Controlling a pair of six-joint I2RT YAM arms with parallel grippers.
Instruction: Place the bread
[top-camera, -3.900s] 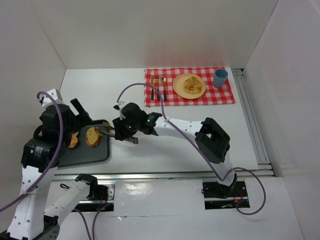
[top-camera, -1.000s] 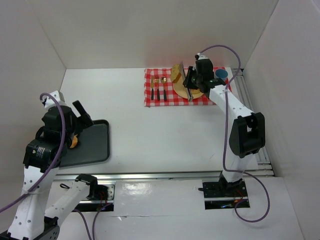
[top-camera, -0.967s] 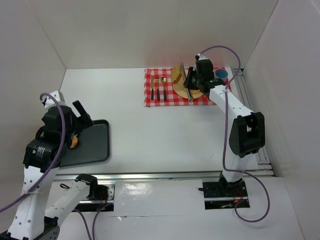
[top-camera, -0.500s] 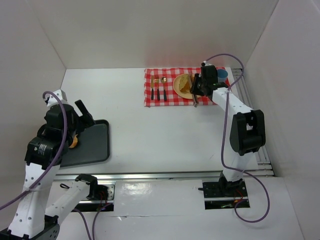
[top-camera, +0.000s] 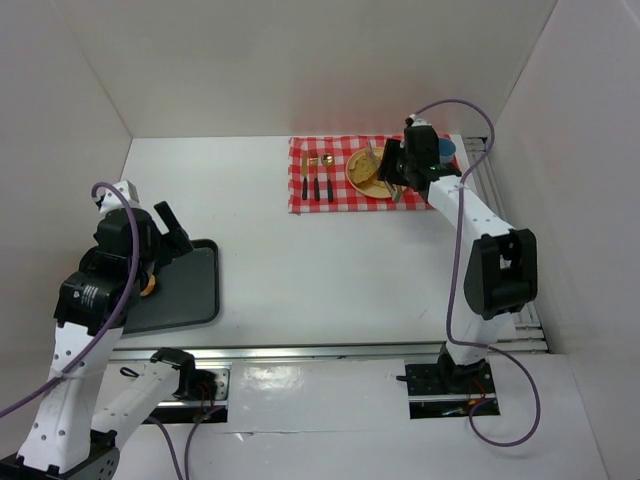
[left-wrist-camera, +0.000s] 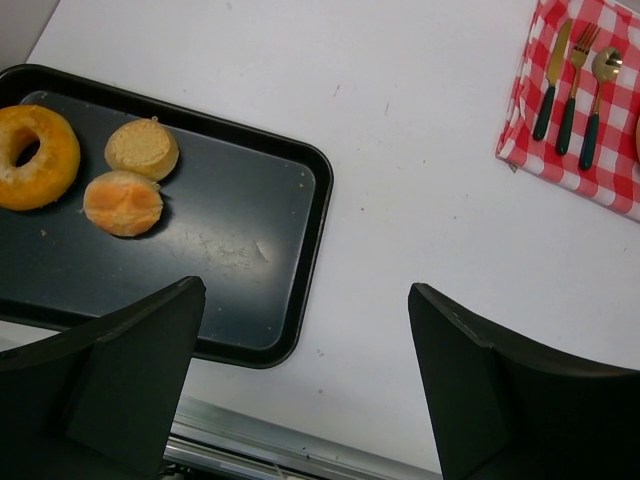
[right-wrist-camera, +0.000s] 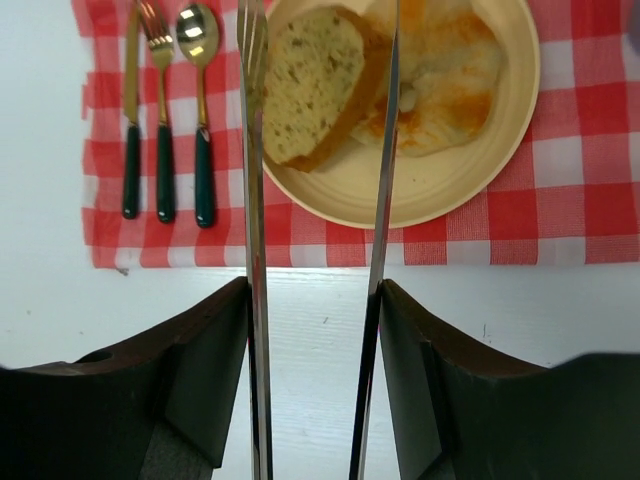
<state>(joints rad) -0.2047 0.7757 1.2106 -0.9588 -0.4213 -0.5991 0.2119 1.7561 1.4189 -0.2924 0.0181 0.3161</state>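
A slice of bread (right-wrist-camera: 315, 85) lies on the yellow plate (right-wrist-camera: 360, 190), leaning on an orange-stained piece (right-wrist-camera: 445, 75). My right gripper (right-wrist-camera: 313, 300) is part open, holding metal tongs (right-wrist-camera: 255, 200), whose two arms stand apart on either side of the slice. I cannot tell whether they touch it. From above, the right gripper (top-camera: 398, 168) hangs over the plate (top-camera: 358, 180). Two small round bread pieces (left-wrist-camera: 142, 148) (left-wrist-camera: 122, 202) lie on the dark tray (left-wrist-camera: 320, 200). My left gripper (left-wrist-camera: 307, 290) is open and empty above the tray's right edge, and also shows in the top view (top-camera: 172, 235).
A ring doughnut (left-wrist-camera: 35, 155) lies at the tray's left end. The plate rests on a red checked cloth (top-camera: 440, 195) with a knife, fork and spoon (right-wrist-camera: 165, 130) to its left. A blue cup (top-camera: 447, 148) stands behind the right gripper. White walls close in the table.
My right gripper carried the bread slice in the tongs from the tray to the plate and lowered it; the slice now lies on the plate. My left arm shifted slightly.
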